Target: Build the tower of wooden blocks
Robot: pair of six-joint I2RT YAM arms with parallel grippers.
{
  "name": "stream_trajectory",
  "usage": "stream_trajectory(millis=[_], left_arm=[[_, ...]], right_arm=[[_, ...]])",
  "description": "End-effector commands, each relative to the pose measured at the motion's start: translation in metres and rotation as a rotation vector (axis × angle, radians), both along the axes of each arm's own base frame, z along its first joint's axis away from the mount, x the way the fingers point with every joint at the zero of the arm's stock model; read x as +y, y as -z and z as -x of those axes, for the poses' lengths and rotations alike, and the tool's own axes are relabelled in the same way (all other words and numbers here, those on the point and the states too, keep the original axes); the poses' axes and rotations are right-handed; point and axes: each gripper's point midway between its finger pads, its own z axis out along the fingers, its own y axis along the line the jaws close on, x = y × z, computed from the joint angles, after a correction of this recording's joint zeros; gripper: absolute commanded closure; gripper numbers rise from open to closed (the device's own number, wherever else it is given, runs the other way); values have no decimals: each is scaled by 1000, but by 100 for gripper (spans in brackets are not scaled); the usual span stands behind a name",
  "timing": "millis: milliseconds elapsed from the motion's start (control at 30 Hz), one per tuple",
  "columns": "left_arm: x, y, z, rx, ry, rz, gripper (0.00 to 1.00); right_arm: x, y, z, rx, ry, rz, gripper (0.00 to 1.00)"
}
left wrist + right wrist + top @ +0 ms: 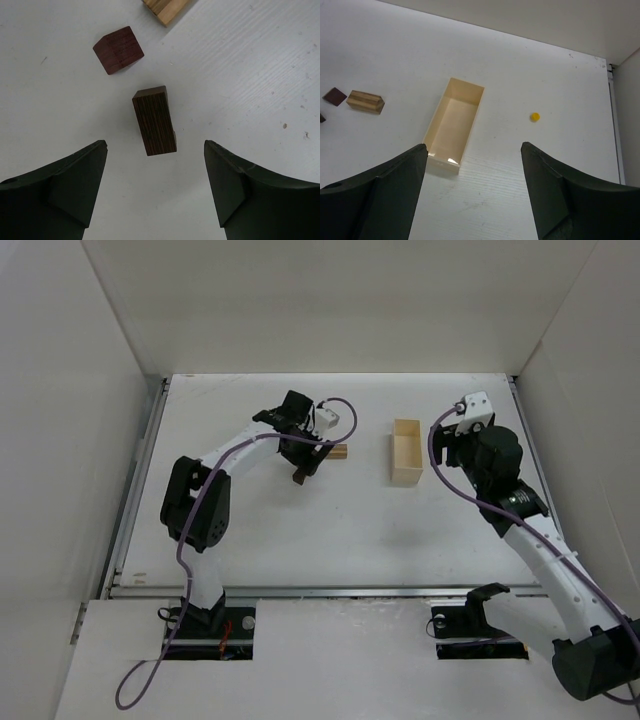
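Note:
The wood blocks lie apart on the white table, not stacked. In the left wrist view a dark brown oblong block (155,121) stands just ahead of my open, empty left gripper (155,161). A reddish-brown cube (118,50) sits beyond it, and a pale wood block (165,9) is at the top edge. In the top view my left gripper (304,460) hovers over them, beside the pale block (339,451) and the dark block (298,478). My right gripper (474,148) is open and empty, raised near the box; it also shows in the top view (447,440).
A pale cream open box (406,452) stands between the arms and shows empty in the right wrist view (432,131). A tiny yellow bead (534,116) lies to its right. White walls enclose the table on three sides.

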Motion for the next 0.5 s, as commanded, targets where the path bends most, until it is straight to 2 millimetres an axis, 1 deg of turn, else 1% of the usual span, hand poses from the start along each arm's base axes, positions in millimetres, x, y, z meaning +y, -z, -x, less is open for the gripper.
stream_trajectory(millis=[0, 33, 67, 100, 167, 200, 233, 300, 333, 400, 467], left_arm=[[12, -2, -19, -64, -98, -46, 25], [11, -2, -18, -59, -92, -38, 25], [10, 6, -14, -30, -86, -44, 25], [7, 8, -13, -22, -77, -48, 25], [6, 21, -10, 21, -70, -60, 28], [6, 24, -9, 34, -69, -68, 29], [4, 30, -6, 54, -62, -63, 31], [4, 36, -3, 77, -57, -66, 35], [0, 36, -1, 76, -47, -67, 35], [2, 39, 2, 86, -47, -72, 38], [1, 38, 0, 76, -47, -67, 42]], right_arm=[[-2, -22, 3, -71, 13, -38, 19], [0, -22, 3, -70, 2, -39, 19], [0, -17, 3, -60, 2, -36, 19], [0, -17, 3, -60, 2, -36, 19], [1, -17, 3, -60, -7, -38, 19], [1, -12, 4, -51, -7, -35, 19], [1, -12, 4, -51, -7, -35, 19], [1, -12, 4, -51, -7, -35, 19], [1, -12, 4, -51, -7, -35, 19], [-2, -12, 3, -51, 3, -35, 19], [-2, -12, 3, -51, 3, -35, 19]])
